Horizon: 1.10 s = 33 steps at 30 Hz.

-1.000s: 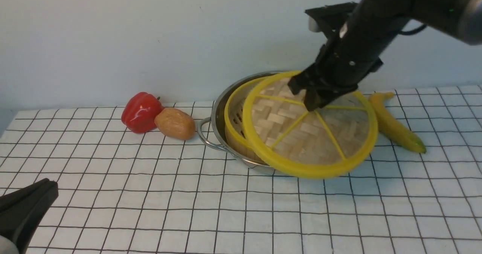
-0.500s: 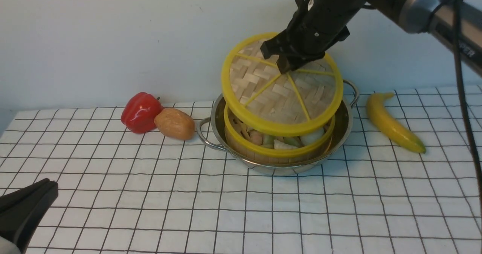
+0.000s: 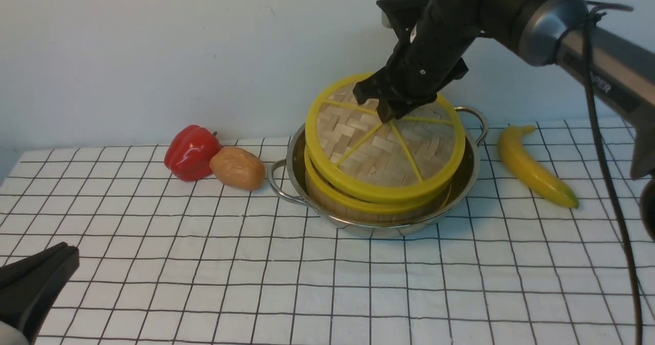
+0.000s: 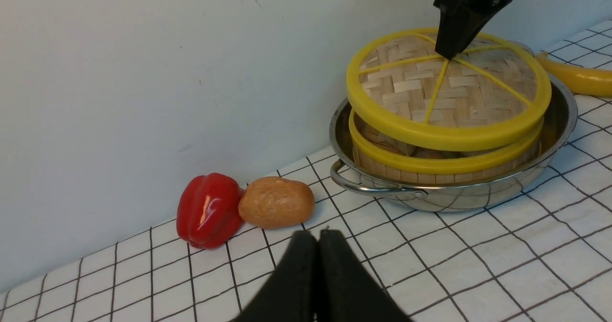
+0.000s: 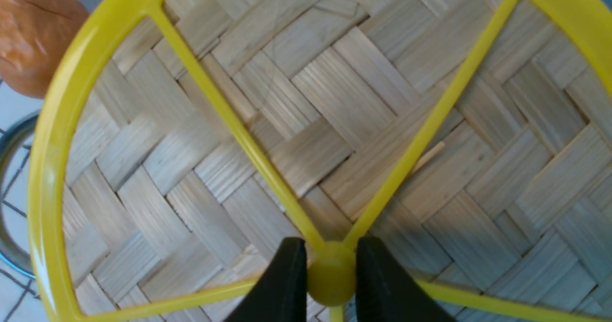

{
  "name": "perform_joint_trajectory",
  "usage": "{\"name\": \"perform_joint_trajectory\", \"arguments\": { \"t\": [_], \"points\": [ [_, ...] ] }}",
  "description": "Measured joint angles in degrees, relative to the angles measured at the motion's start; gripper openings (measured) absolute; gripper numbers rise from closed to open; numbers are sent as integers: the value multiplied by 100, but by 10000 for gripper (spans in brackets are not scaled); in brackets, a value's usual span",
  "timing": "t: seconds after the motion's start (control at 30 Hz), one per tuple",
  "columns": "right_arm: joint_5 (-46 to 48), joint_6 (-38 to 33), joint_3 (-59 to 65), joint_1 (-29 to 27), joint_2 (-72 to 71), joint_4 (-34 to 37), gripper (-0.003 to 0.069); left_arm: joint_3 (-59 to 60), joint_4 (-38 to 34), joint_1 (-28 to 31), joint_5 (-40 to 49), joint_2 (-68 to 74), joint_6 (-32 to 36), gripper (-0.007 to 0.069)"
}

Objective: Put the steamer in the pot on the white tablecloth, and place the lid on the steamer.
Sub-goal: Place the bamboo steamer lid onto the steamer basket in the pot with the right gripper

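The lid (image 3: 384, 145) hangs from the R pincer (image 3: 390, 110), jaws narrow and pinched on the small centre knob (image 5: 331, 279). Vs half a sec ago the lid is lower and flatter, and the buns are now covered. A sec ago it hung off to the right-front of the pot (image 3: 463, 176).

Straight below the pincer the steamer (image 3: 358, 204) sits inside the pot, on the white tablecloth (image 3: 327, 283). The lid is almost on the steamer rim, slightly tilted. There's a thin gap on the pincer's left side; the other side is too close to tell if it's touching. Rims line up approx.

Room:
- **Right of pincer:** banana (image 3: 532, 168), apart from the pot.
- **Left of pincer:** potato (image 3: 238, 167) & red pepper (image 3: 190, 152), w/ the potato just beside the loop handle (image 3: 276, 184).
- **Behind:** wall (image 3: 153, 53), close.
- **In front:** bare cloth.

The lid is woven bamboo w/ a yellow rim and yellow spokes. The L pincer (image 4: 318, 245) is closed tight, well apart at near-left.
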Motion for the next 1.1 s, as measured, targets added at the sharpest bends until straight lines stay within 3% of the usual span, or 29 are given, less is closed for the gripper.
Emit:
{"name": "perform_joint_trajectory", "arguments": {
  "t": [1.1],
  "points": [
    [0,-338,0,0,179,71,147,0,0,0,0,0,30,-8]
  ]
}}
